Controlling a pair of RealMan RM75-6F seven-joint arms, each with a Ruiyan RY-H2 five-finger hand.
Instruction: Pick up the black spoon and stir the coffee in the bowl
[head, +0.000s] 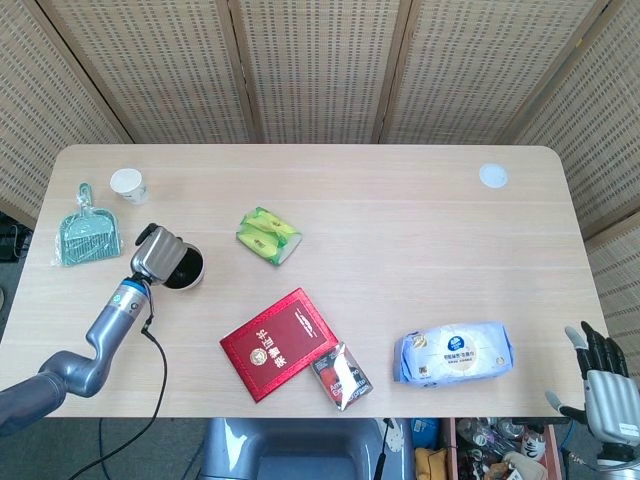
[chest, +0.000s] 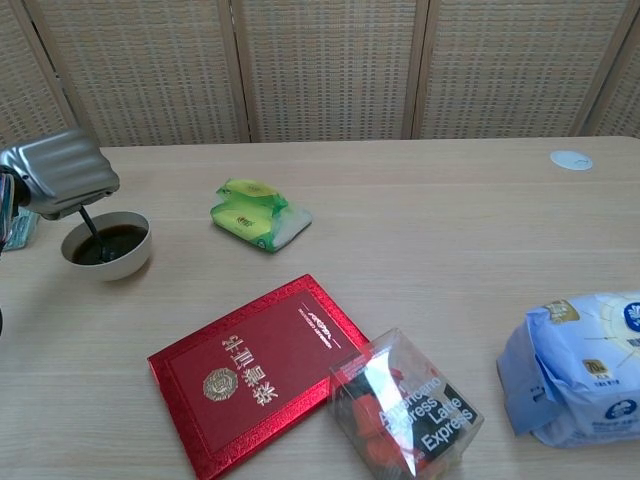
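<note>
A light wooden table (head: 400, 220) stands before woven screen panels; everything is placed here relative to the white bowl (chest: 106, 245) of dark coffee (chest: 112, 243), which sits near the table's left edge. The left hand (chest: 58, 171), silver and closed in a fist, hangs over the bowl's left rim and grips the black spoon (chest: 90, 228); the thin handle slants down from the fist, and its lower end dips into the coffee toward the left side of the bowl; in the head view the hand (head: 157, 254) covers much of the bowl (head: 188, 268), so the spoon cannot be seen there. The right hand (head: 603, 382) is well apart from the bowl, beyond the table's far right front corner, holding nothing, with its dark fingers spread apart.

To the right of the bowl lies a green snack packet (chest: 258, 214); further right and toward the front lies a red booklet (chest: 256, 366) with gold lettering; touching the booklet's right corner is a clear box (chest: 405, 411) with red contents and a black label. A pale blue pack of wipes (chest: 580, 367) lies far to the bowl's right. Behind and left of the bowl are a teal dustpan set (head: 90, 236) and a small white paper cup (head: 128, 185); a small white round disc (head: 492, 176) lies at the distant back right corner.
</note>
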